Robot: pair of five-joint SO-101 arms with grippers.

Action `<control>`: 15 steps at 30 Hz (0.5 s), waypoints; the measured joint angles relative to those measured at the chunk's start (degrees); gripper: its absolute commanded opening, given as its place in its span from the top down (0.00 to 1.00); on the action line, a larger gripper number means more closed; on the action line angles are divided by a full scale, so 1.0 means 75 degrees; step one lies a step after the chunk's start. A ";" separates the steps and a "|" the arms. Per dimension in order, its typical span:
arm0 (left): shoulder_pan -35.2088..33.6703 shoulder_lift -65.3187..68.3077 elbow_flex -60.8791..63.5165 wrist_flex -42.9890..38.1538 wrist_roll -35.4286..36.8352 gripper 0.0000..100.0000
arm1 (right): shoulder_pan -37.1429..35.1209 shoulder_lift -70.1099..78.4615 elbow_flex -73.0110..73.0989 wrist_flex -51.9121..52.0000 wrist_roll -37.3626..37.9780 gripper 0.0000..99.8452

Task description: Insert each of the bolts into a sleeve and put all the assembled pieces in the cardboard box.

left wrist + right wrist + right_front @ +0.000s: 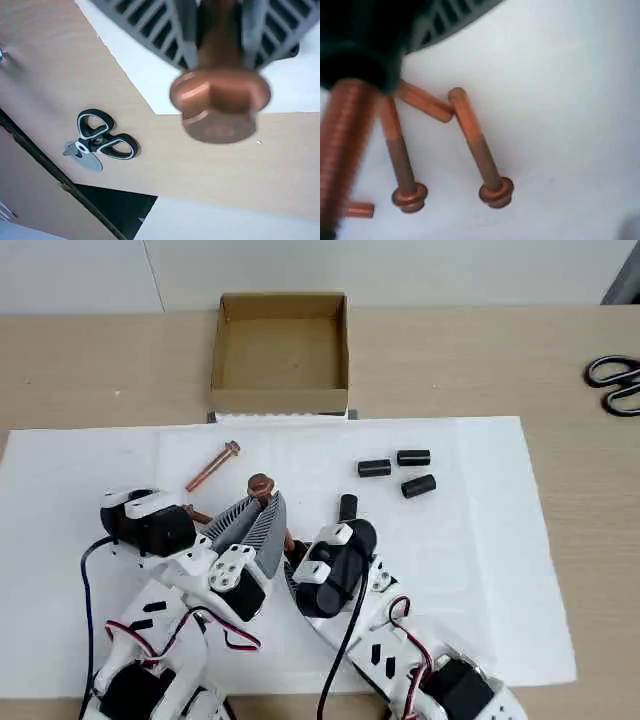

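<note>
My left gripper (pixel 262 512) clamps a copper flanged bolt (pixel 260 483), head toward the brown cardboard box (pixel 279 398) at 12 o'clock. Three black cylindrical sleeves (pixel 374 468) lie at 2 o'clock. I cannot tell my right gripper (pixel 293 548)'s state.

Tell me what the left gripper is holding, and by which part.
The left gripper holds a copper bolt by its shank, just below the flanged head; its ribbed grey fingers clamp either side, head sticking out.

Bright, even light; soft shadows
</note>
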 measured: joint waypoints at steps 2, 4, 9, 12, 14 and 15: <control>0.0000 0.0000 0.0000 0.0000 0.0000 0.99 | 0.0000 0.0000 0.0000 0.0000 0.0000 1.00; 0.0000 0.0000 0.0000 0.0047 0.0000 0.99 | 0.0000 0.0000 0.0000 0.0000 0.0000 1.00; 0.0070 0.0000 0.0000 0.0094 0.0000 0.99 | 0.0000 0.0000 0.0000 0.0000 0.0000 1.00; 0.0246 0.0000 0.0035 0.0105 0.0000 0.99 | 0.0000 0.0000 -0.0012 0.0000 0.0000 1.00; 0.0293 0.0000 0.0105 0.0105 0.0000 0.99 | 0.0000 0.0000 -0.0012 0.0000 0.0000 1.00; 0.0305 0.0012 0.0129 0.0105 0.0000 0.99 | 0.0000 0.0000 -0.0012 0.0000 0.0000 1.00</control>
